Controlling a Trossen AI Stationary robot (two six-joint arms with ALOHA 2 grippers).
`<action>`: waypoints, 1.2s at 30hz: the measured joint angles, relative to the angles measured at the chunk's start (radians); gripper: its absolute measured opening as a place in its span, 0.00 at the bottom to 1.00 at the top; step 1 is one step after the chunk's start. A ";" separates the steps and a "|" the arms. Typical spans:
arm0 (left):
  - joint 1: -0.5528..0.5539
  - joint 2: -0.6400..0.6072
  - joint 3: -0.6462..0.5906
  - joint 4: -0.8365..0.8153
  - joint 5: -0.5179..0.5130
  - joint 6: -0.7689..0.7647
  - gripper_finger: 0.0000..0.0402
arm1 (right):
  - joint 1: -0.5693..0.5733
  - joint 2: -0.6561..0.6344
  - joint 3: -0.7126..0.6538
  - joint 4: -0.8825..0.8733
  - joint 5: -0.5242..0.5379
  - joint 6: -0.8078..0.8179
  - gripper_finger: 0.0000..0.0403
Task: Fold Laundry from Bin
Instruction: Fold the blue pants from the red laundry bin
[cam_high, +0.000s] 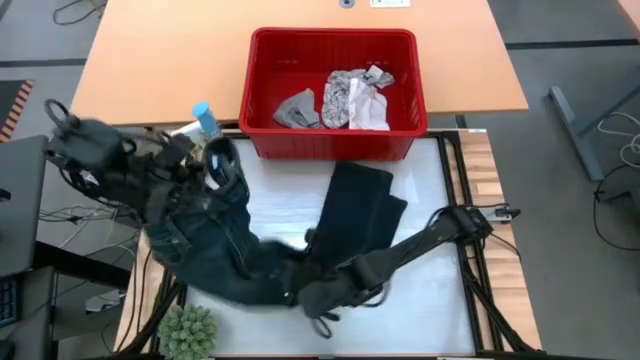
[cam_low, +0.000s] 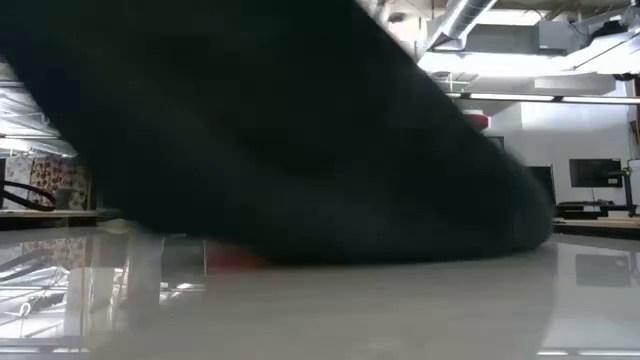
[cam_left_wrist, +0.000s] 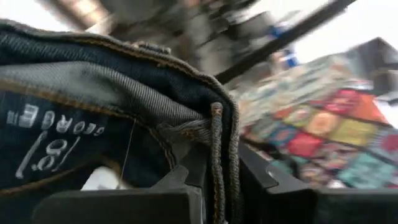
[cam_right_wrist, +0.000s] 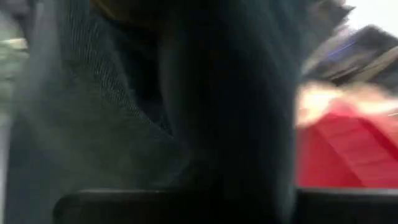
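Observation:
A large dark denim garment (cam_high: 215, 250) hangs and lies between my two grippers. Its upper end is at my left gripper (cam_high: 215, 170), raised at the table's left. It sags down to my right gripper (cam_high: 315, 295), low near the front edge. Its folded legs (cam_high: 362, 205) lie flat on the white table top, pointing toward the bin. Both grippers are shut on it. The red bin (cam_high: 265, 60) stands at the far side and holds a leaf-patterned cloth (cam_high: 350, 98) and a grey cloth (cam_high: 297, 108). In the low view the dark garment (cam_low: 280, 130) fills most of the picture. My left gripper pinches the garment's waistband edge at a thick stitched seam (cam_left_wrist: 216, 134) between its two fingers (cam_left_wrist: 183, 186). The labelled inside of the band faces the camera. The cloth hangs slack below the hold. My right gripper is shut on dark cloth (cam_right_wrist: 186, 124) that covers its fingers. Which part it has is hidden.
A blue-capped bottle (cam_high: 205, 118) stands left of the bin, close behind my left arm. A small green plant (cam_high: 188, 330) sits at the front left corner. Black frame rails (cam_high: 470, 260) run along the table's right side, with bare white top (cam_high: 440, 310) at the front right.

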 joint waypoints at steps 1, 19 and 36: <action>-0.018 0.005 0.000 -0.041 -0.021 -0.029 0.07 | -0.007 0.021 -0.001 -0.008 -0.052 0.072 0.09; -0.149 0.140 -0.001 -0.152 -0.007 -0.175 0.07 | -0.061 -0.109 0.001 -0.259 -0.474 0.346 0.49; -0.150 0.110 0.102 -0.138 -0.243 -0.076 0.07 | 0.037 -0.155 0.000 -0.199 -0.463 0.147 0.53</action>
